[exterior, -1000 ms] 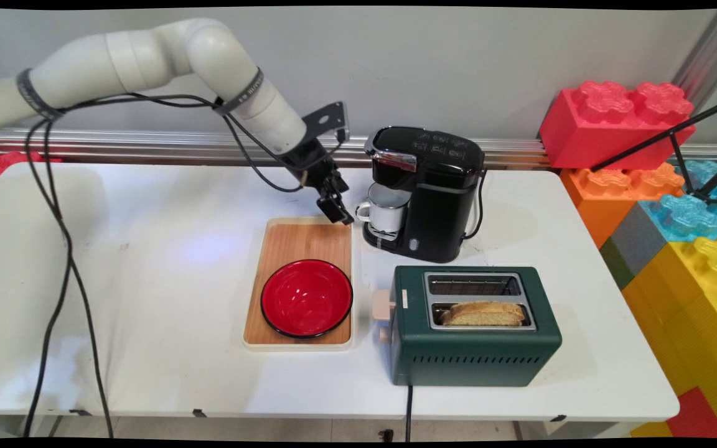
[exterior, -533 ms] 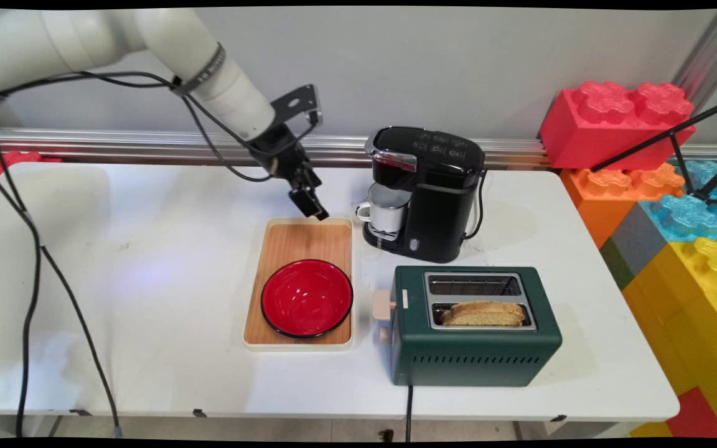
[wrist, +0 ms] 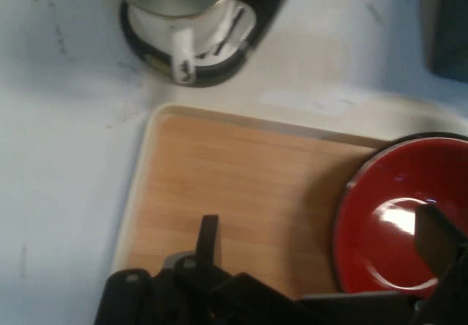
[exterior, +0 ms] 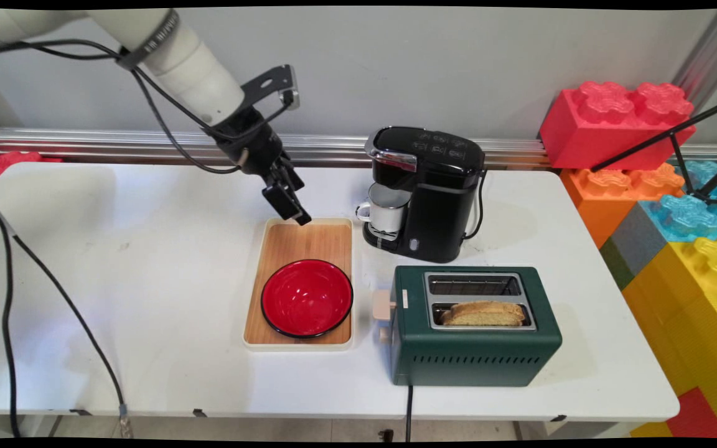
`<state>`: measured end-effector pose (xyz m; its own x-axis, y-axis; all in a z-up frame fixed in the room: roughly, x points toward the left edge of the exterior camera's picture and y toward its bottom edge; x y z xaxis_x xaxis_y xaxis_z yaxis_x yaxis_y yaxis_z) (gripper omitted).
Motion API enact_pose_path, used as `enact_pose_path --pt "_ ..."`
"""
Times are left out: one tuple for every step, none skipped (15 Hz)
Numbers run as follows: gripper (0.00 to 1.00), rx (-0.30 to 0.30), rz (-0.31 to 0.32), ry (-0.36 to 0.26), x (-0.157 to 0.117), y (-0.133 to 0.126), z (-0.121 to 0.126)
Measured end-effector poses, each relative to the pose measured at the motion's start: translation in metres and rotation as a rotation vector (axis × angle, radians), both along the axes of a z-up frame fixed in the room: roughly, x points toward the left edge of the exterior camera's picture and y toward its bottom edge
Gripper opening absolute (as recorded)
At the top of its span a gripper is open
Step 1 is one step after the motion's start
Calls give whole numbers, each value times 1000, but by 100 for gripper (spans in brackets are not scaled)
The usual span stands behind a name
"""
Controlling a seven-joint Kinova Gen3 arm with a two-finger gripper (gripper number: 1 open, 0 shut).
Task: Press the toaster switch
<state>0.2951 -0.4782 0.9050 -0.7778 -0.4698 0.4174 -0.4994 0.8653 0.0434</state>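
My black gripper (exterior: 298, 213) hangs open and empty over the far edge of the wooden tray (exterior: 301, 241), pointing down and to the right. In the hand view the gripper (wrist: 322, 241) has its two fingers wide apart, one over bare wood of the tray (wrist: 241, 186), the other over the red bowl (wrist: 398, 219). That red bowl (exterior: 307, 298) sits on the tray's near half. A white mug (exterior: 386, 208) stands under the spout of the black coffee machine (exterior: 436, 186), to the gripper's right; the mug (wrist: 179, 6) shows at the hand view's top.
A green toaster (exterior: 473, 326) with a slice of bread (exterior: 483, 313) in its near slot stands right of the tray. Large coloured toy blocks (exterior: 670, 205) are stacked past the table's right end. Black cables (exterior: 53, 286) hang over the table's left side.
The gripper has drawn back leftward from beside the mug to the tray's far edge, and the arm has swung up and to the left. Nothing on the table has moved.
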Motion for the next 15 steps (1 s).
enact_pose_path --pt "100 6 0 3 -2 6 5" --pt "100 14 0 8 -4 14 13" --pt "100 23 -1 13 -8 24 21" --pt "100 33 -3 20 -12 34 29" --pt "100 40 -5 27 -15 42 36" --pt "100 49 -12 35 -20 51 43" --pt "100 56 -21 42 -24 60 50" --pt "100 60 -28 47 -28 67 55" --pt "100 65 -40 55 -33 75 61" --pt "100 68 -52 60 -38 81 65" --pt "100 68 -61 65 -42 86 68" --pt "100 67 -68 66 -45 88 70" --pt "100 64 -78 69 -48 92 73" --pt "100 62 -90 70 -53 96 75" --pt "100 60 -102 71 -56 100 77"
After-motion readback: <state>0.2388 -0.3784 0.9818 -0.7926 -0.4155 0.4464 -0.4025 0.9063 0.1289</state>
